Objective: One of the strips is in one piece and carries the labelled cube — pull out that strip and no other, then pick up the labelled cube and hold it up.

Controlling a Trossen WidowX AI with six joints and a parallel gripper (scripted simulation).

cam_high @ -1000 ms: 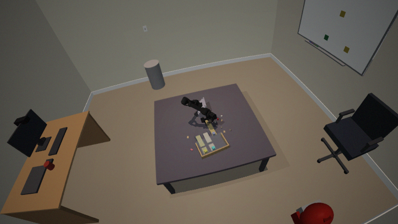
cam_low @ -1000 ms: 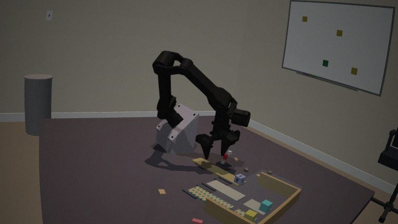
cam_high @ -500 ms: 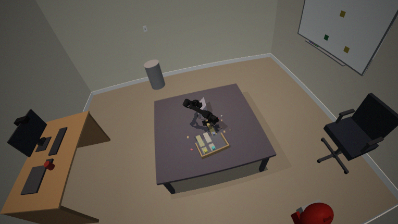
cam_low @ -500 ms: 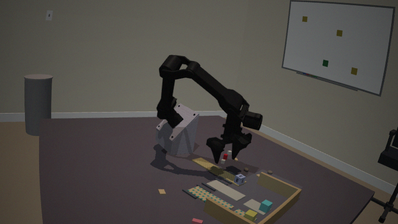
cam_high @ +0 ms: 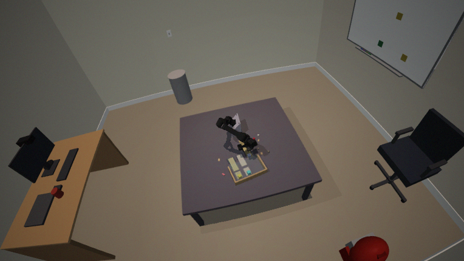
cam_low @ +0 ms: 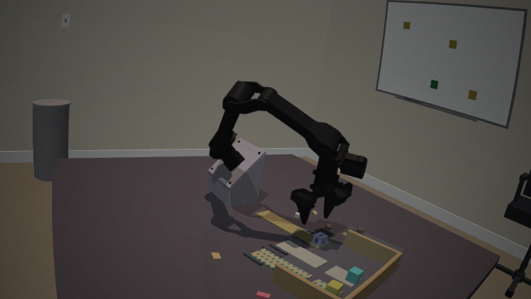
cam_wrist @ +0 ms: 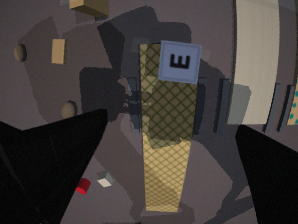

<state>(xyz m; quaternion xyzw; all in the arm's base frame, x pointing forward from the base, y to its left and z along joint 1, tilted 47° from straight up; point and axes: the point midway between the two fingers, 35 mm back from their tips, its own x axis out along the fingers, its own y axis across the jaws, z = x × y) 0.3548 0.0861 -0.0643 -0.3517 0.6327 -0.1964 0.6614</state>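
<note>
From my remote station I see the black six-joint arm (cam_high: 238, 133) (cam_low: 291, 115) rising from a pale grey, slanted pedestal (cam_low: 249, 186), reaching out high and bending down at the wrist. Its black two-fingered end effector (cam_high: 248, 150) (cam_low: 315, 220) (cam_wrist: 174, 124) points downward above the dark purplish worktop (cam_high: 204, 181) (cam_low: 130, 222), fingers spread wide with nothing between them.

The blue-grey cube lettered "E" (cam_low: 319, 239) (cam_wrist: 180, 62) lies on one end of the yellow strip with green crosshatching (cam_low: 282, 223) (cam_wrist: 167, 175), which I read as unbroken and lying largely outside the tray. In the wrist view the cube sits ahead of the fingertips, not between them.

The fingers are cropped by the lower corners of my wrist view, and shadow darkens the strip's middle. In the top view, the end effector obscures part of the strip.

Beside it are a plain cream strip in two separate pieces (cam_low: 301, 254) (cam_wrist: 254, 60) and a teal-dotted tan strip, also divided (cam_low: 280, 263). A turquoise cube (cam_high: 248, 172) (cam_low: 354, 275) and a yellow cube (cam_high: 239, 175) (cam_low: 334, 286) occupy their far pieces, within the wooden tray wall (cam_high: 251, 178) (cam_low: 372, 246). Low dark guide rails (cam_low: 278, 249) (cam_wrist: 222, 105) flank the strips.
</note>
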